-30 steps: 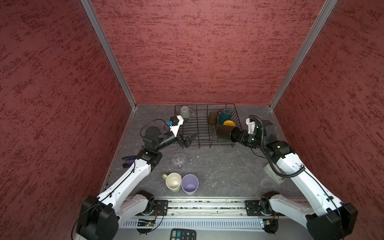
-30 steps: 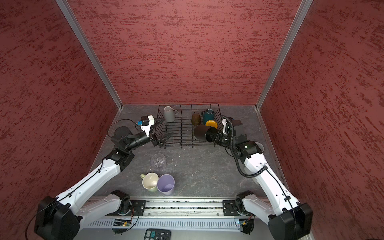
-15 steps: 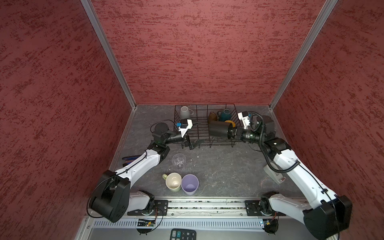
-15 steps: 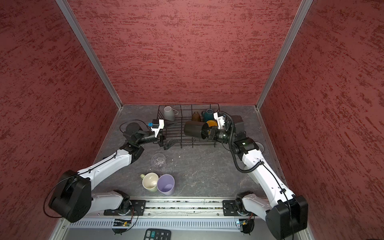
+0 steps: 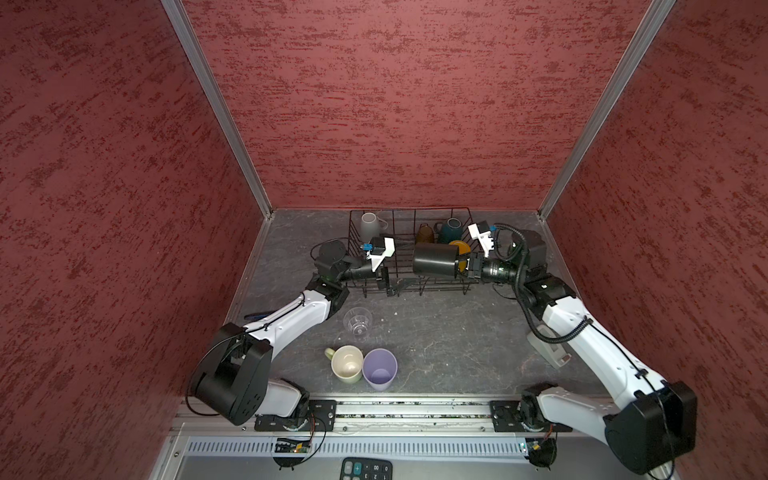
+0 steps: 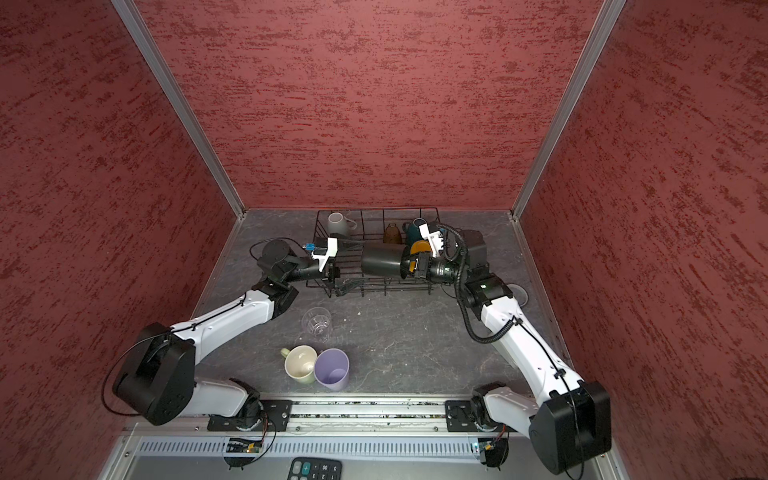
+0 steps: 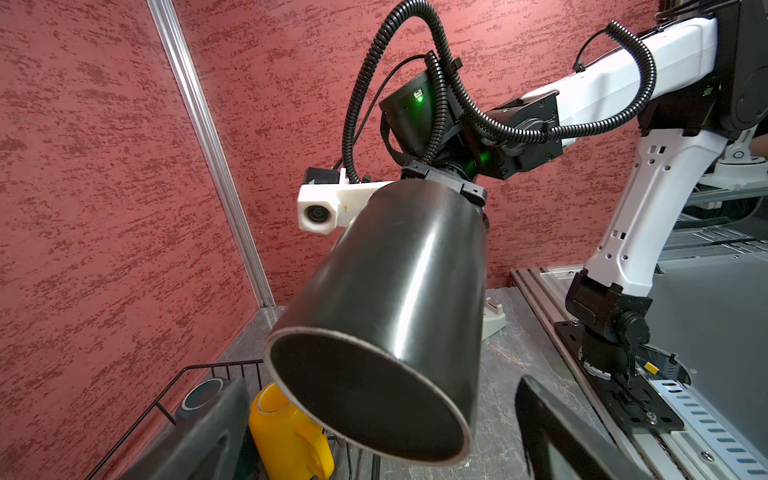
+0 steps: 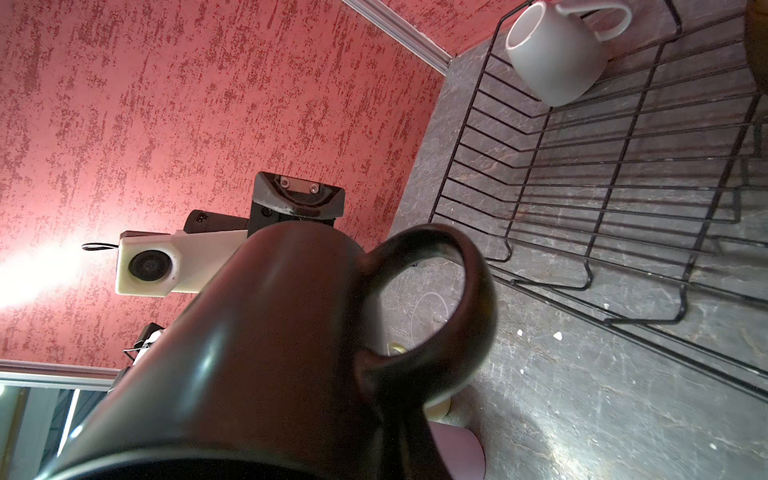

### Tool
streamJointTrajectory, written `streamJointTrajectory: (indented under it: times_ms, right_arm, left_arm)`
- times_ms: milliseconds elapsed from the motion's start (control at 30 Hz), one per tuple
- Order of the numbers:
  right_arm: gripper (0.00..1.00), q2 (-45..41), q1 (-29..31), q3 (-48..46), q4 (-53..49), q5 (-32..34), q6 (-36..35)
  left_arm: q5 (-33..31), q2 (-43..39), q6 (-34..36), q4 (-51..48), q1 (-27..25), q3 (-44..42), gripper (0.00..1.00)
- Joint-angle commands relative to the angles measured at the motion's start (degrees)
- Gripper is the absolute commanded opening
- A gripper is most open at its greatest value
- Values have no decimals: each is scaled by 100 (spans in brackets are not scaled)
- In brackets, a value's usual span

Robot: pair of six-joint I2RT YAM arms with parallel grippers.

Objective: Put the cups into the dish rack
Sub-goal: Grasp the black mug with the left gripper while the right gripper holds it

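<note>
Here, the right gripper (image 5: 460,266) is clamped on one end of the black mug (image 5: 434,259), held on its side over the dish rack (image 5: 440,284), its long axis running 9 to 3 o'clock in both top views, the gripper at the 3 o'clock end. The left gripper (image 5: 386,284), jaws spread and empty, sits at the rack's 8 o'clock corner; the bare bay beneath the mug, toward 9 o'clock, looks the likeliest landing, within the right arm's reach.
</note>
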Motion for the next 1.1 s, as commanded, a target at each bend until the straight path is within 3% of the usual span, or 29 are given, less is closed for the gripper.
streamJointTrajectory:
  times_ms: [0,1067]
  right_arm:
    - [0,-31,88,49,801,-331,198]
    - [0,365,516,-238,1817,-272,878]
  left_arm:
    - [164,151,51,235,-84,209,100]
    - [429,692,-18,465,-441,642,96]
